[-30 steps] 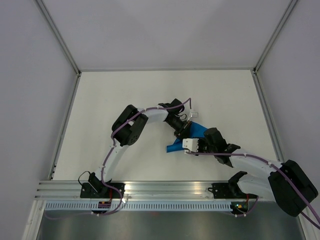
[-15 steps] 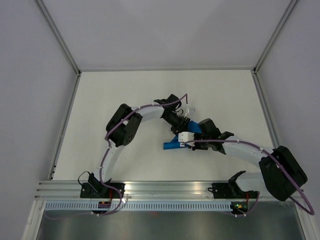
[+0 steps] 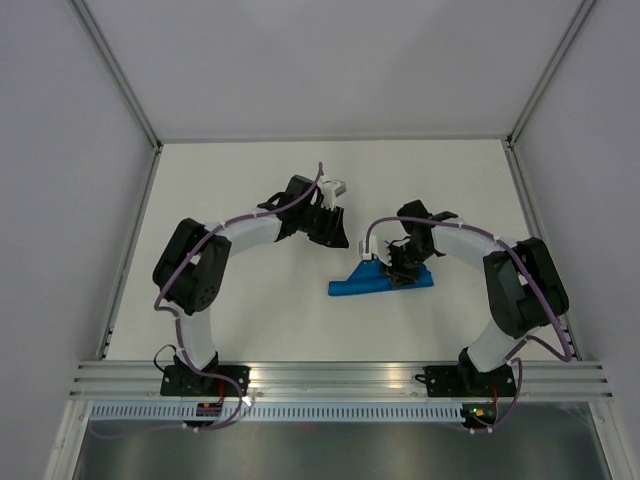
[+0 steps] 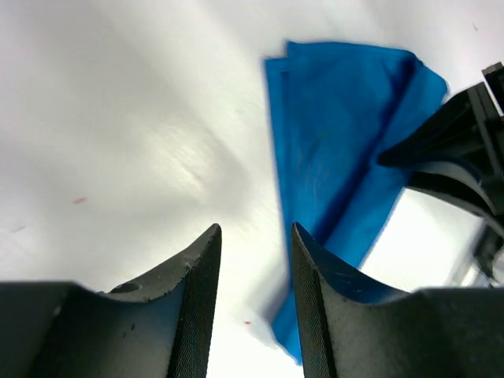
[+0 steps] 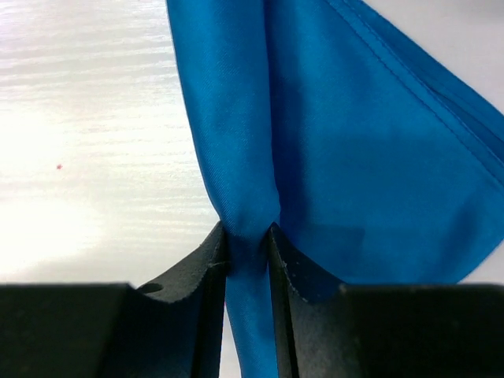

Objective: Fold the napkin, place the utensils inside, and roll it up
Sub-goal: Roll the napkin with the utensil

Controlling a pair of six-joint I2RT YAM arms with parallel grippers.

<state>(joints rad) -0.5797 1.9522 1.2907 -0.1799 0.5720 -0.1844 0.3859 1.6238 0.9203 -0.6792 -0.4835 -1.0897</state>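
The bright-blue napkin lies bunched into a long narrow bundle on the white table, right of centre. My right gripper is shut on a fold of the napkin, its jaws pinching the cloth. My left gripper is open and empty, off to the upper left of the bundle; the napkin shows beyond its fingers. The knife is not in view.
The white table is bounded by grey walls with metal rails at left, right and back. A slotted aluminium rail with both arm bases runs along the near edge.
My left gripper has let go and drawn back to the upper left. My right gripper has turned in place at the right end of the napkin, which now lies lower and flatter.
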